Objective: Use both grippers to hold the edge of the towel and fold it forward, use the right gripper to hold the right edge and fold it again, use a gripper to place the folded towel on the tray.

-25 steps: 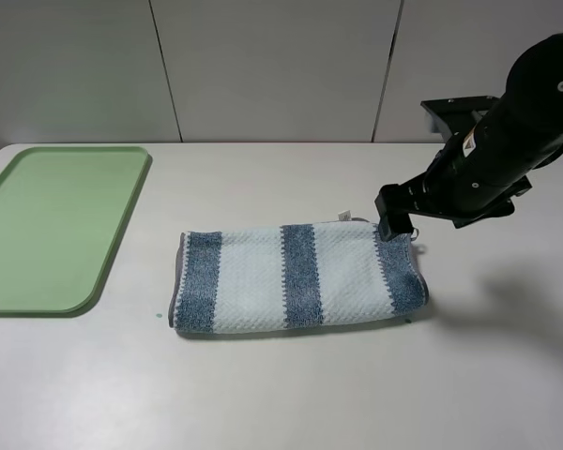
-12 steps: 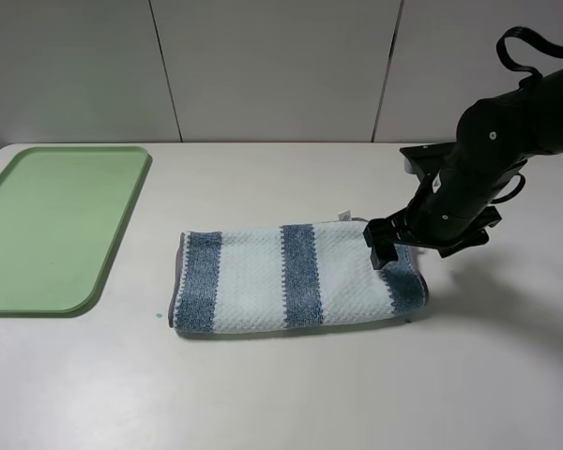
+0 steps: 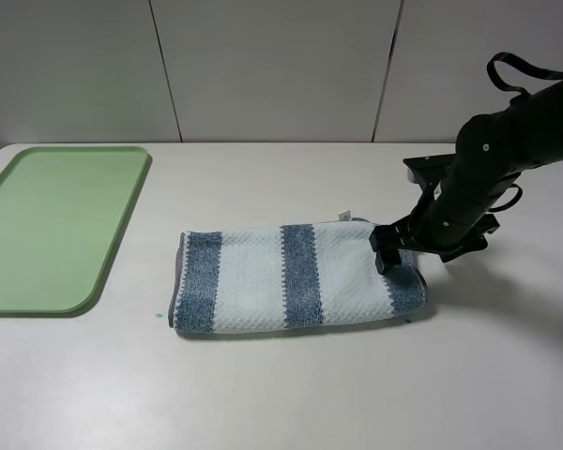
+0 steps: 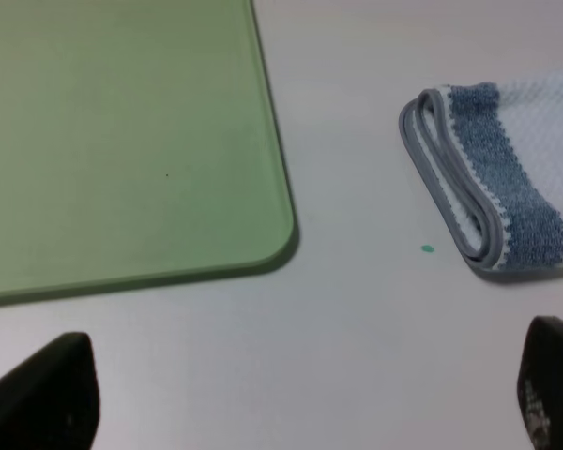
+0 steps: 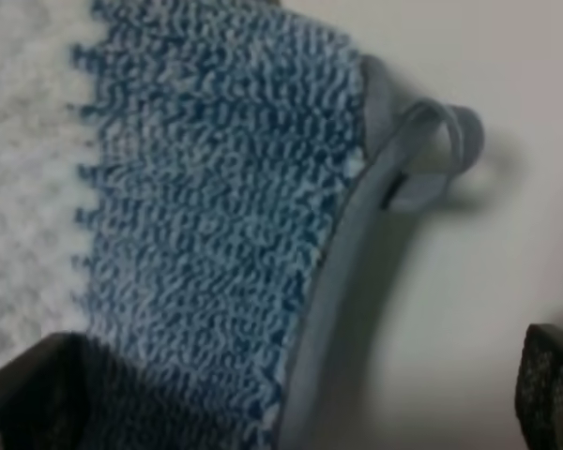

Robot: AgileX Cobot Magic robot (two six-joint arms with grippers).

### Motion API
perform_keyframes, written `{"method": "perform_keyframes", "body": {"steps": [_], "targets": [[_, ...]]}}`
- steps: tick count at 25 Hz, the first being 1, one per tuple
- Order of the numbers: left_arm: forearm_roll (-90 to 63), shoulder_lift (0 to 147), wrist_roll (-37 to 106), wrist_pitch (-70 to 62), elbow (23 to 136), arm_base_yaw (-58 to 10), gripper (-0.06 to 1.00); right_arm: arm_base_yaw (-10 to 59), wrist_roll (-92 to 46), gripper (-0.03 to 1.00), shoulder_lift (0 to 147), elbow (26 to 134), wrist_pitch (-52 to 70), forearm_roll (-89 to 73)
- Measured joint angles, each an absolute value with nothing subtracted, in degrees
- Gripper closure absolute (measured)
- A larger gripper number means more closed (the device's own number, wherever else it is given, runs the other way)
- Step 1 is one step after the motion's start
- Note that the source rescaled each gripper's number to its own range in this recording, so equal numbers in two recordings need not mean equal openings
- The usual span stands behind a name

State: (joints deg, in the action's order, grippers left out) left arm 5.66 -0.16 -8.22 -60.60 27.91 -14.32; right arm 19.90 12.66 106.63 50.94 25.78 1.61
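The striped towel (image 3: 296,277) lies folded once in the middle of the table, its long side running left to right. My right gripper (image 3: 395,251) hangs low over the towel's right end, open. In the right wrist view the right gripper (image 5: 291,403) straddles the edge of the towel (image 5: 338,281), one finger over the blue stripe and one over the bare table, with a grey loop tag (image 5: 441,141) beyond. My left gripper (image 4: 296,403) is open, held back in front of the tray (image 4: 122,141) and the towel. The green tray (image 3: 56,225) sits at the far left.
A small green speck (image 4: 426,248) marks the table near the towel's left end. White wall panels (image 3: 272,66) stand behind the table. The table's bare surface (image 3: 281,394) stretches in front of the towel.
The right arm has come down and drawn in toward the towel's right end. The towel and tray have not moved.
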Motion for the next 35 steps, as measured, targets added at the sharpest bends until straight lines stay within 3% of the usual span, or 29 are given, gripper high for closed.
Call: {"method": "perform_keyframes", "body": {"steps": [27,30,35], "targets": [[5.7,-0.2,-8.2,-60.6,27.9,-14.3,0.07,19.9,9.9,-0.03,112.3,51.7,22.2,-1.0],[5.7,-0.2,-8.2,-60.6,27.9,-14.3,0.07,19.9,9.8,0.09,112.5,51.7,21.8,-1.0],[5.7,-0.2,-8.2,-60.6,27.9,-14.3,0.07,19.9,9.8,0.53,112.7,52.0,20.2,-2.5]]}}
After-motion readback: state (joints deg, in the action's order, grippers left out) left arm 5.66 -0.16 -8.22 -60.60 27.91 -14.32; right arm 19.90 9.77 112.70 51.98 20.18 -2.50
